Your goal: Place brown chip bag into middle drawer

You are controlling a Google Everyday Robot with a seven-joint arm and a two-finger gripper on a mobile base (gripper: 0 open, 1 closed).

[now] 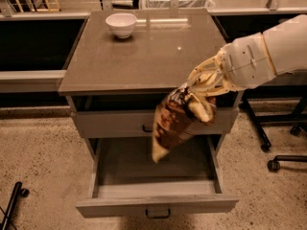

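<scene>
The brown chip bag (175, 123) hangs in the air from my gripper (199, 96), dark brown with cream ends, drooping down-left in front of the cabinet. My gripper is shut on the bag's top end, just off the front right edge of the cabinet top. The middle drawer (156, 205) is pulled out wide below the bag, with a flat gray front and a small dark handle; its inside shows nothing in it. The bag's lower tip hangs over the drawer's back half.
A small white bowl (121, 24) stands at the back left of the gray cabinet top (144, 56). A shut gray drawer front (115, 123) sits above the open one. Chair legs with casters (273, 164) stand on the speckled floor at the right.
</scene>
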